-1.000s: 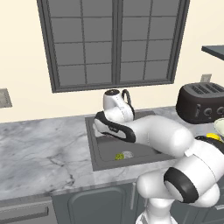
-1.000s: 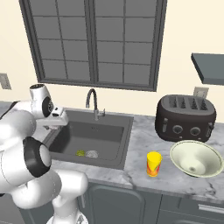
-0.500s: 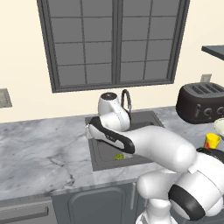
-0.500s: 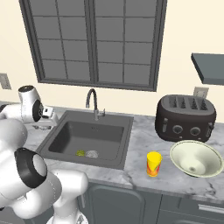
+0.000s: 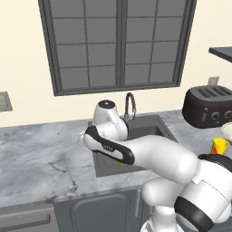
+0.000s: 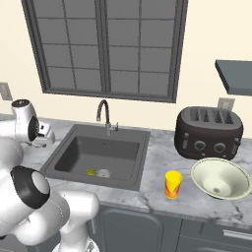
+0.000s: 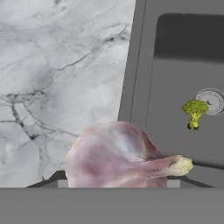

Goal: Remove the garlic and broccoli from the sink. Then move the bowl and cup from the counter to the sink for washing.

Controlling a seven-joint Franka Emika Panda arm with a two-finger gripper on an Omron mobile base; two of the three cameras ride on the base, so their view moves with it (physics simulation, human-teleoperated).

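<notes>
Gripping the garlic [image 7: 124,155], our gripper [image 6: 43,134] hangs over the marble counter [image 7: 61,70], just off the sink's [image 6: 125,179] left rim; in the hand view the bulb sits between the two tips, which are mostly hidden behind it, jaws spread wide around its belly. We judge the bulb light and fairly firm, with a papery pinkish-white skin streaked in mauve, rounded and tapering to a short pale tip. That curved surface could roll or squirt out of flat pads, so the widest part of the body is the place to hold it, not the tip.

Inside the sink, the broccoli [image 7: 194,112] lies on the dark grey floor just beside the round whitish drain disc [image 7: 212,101]. We judge it lighter still, with a soft, crumbly yellow-green head; its short pale stalk is the stiffer part and the better place to pinch. Being so small and low on the basin floor, it will need a careful, nearly vertical approach.

Beyond the sink's back edge rises the dark gooseneck tap [image 6: 104,115]. To the right of the sink stands the yellow cup [image 6: 173,184], smooth, tapered and rigid, likely best taken across its side or rim. Further right sits the pale bowl [image 6: 220,179], wide, shallow and glossy, where only the thin rim offers a hold. Behind them is a dark toaster [image 6: 209,134].
</notes>
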